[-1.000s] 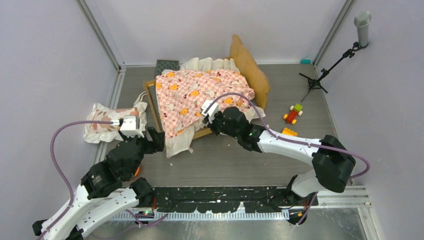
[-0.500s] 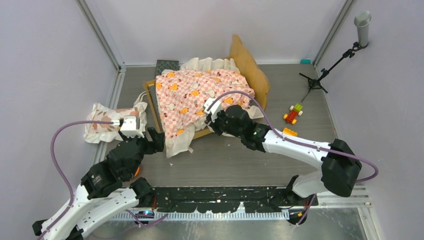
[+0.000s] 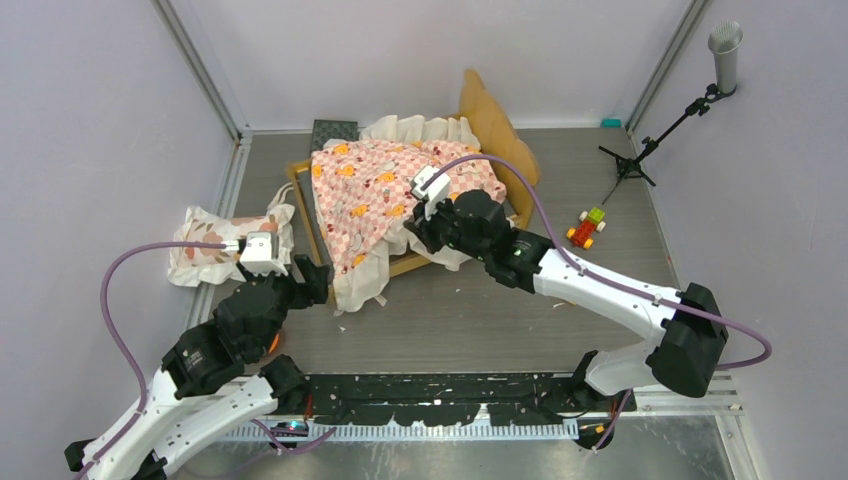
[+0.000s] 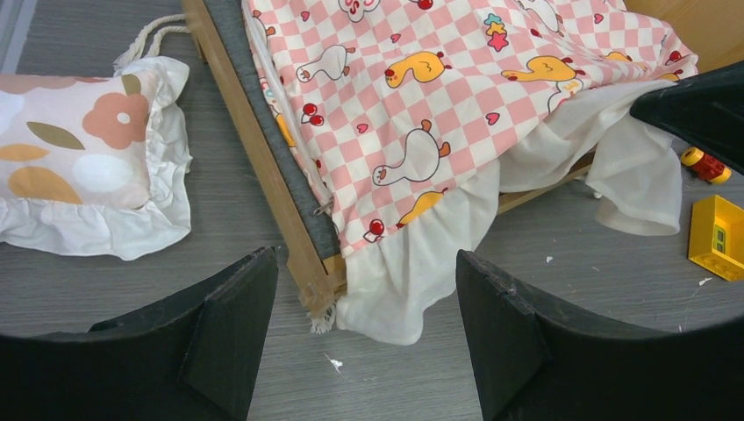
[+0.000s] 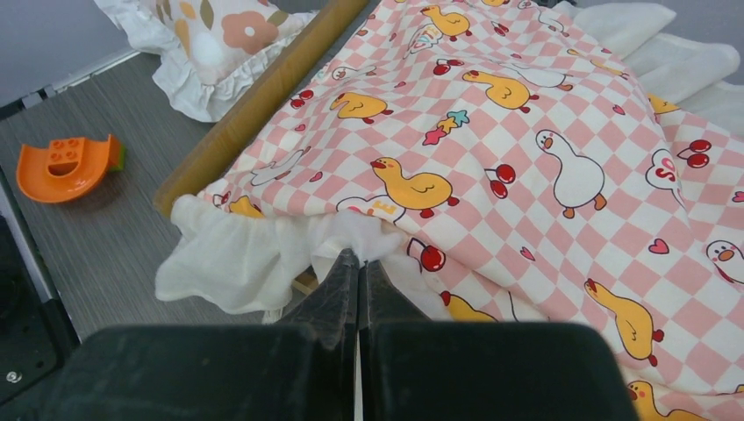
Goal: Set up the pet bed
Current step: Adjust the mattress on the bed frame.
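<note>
The pet bed (image 3: 502,135), a tan wooden frame with a wavy headboard, stands mid-table. A pink-checkered ruffled sheet (image 3: 385,185) lies crumpled over it and spills over the near rail (image 4: 263,167). My right gripper (image 5: 358,256) is shut on the sheet's white ruffled edge (image 5: 263,246), and it shows over the bed's near side in the top view (image 3: 420,228). My left gripper (image 4: 364,263) is open just off the frame's near left corner (image 4: 318,294), holding nothing. The floral pillow (image 3: 215,245) lies on the table left of the bed.
A yellow brick (image 4: 718,235) and a red-and-green toy (image 3: 588,226) lie right of the bed. An orange toy piece (image 5: 66,167) sits near the left arm. A dark panel (image 3: 333,132) lies behind the bed. A microphone stand (image 3: 650,140) occupies the right back corner.
My right gripper has risen, carrying the sheet's ruffled edge with it. The left arm has stayed put.
</note>
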`<state>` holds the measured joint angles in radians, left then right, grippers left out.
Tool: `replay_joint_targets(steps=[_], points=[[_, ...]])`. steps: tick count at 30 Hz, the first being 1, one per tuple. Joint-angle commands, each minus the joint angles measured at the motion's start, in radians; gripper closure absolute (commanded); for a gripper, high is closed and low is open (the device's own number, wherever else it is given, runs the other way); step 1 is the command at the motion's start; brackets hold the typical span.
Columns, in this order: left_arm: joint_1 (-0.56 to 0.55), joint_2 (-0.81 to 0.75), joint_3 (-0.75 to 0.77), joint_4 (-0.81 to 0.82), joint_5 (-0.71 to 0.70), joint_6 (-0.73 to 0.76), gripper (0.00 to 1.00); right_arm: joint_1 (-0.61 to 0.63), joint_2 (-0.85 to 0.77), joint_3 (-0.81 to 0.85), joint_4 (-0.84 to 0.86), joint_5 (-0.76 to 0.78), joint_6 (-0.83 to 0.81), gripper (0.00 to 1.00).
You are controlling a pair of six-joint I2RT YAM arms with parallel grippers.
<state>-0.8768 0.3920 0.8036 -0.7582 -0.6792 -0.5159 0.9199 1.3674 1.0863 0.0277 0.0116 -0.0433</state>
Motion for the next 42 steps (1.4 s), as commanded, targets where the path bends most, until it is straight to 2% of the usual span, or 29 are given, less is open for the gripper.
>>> replay_joint_targets(steps=[1, 6, 10, 15, 19, 21, 25, 28, 31, 37, 42], points=[[-0.004, -0.014, 0.003, 0.001, -0.006, -0.007, 0.24, -0.003, -0.036, 0.060, -0.057, 0.002, 0.042, 0.99], [-0.004, -0.015, 0.004, 0.000, -0.005, -0.005, 0.24, -0.009, -0.073, 0.040, -0.135, -0.040, 0.033, 0.99], [-0.004, -0.014, 0.008, -0.010, -0.002, -0.001, 0.24, -0.009, -0.092, 0.003, -0.280, -0.022, -0.038, 0.99], [-0.005, -0.017, 0.003, -0.012, -0.011, -0.001, 0.23, -0.008, -0.068, -0.040, -0.421, 0.200, -0.127, 0.80], [-0.004, 0.010, 0.010, -0.002, -0.005, -0.005, 0.22, -0.008, -0.097, -0.052, -0.414, 0.242, -0.131, 0.60], [-0.004, 0.038, 0.018, 0.001, 0.011, -0.004, 0.22, -0.008, -0.103, -0.056, -0.404, 0.264, -0.120, 0.57], [-0.004, 0.106, 0.029, 0.063, 0.158, 0.044, 0.21, -0.008, -0.130, -0.096, -0.345, 0.348, -0.037, 0.57], [-0.003, 0.188, 0.030, 0.128, 0.285, 0.070, 0.23, -0.009, -0.148, -0.126, -0.312, 0.359, 0.099, 0.49], [-0.006, 0.271, 0.010, 0.199, 0.355, 0.083, 0.27, -0.009, -0.145, -0.134, -0.307, 0.379, 0.244, 0.47], [-0.073, 0.361, -0.068, 0.361, 0.302, 0.167, 0.26, -0.062, -0.103, -0.121, -0.304, 0.402, 0.433, 0.40], [-0.199, 0.484, -0.096, 0.406, 0.098, 0.225, 0.19, -0.156, -0.062, -0.087, -0.330, 0.356, 0.541, 0.31]])
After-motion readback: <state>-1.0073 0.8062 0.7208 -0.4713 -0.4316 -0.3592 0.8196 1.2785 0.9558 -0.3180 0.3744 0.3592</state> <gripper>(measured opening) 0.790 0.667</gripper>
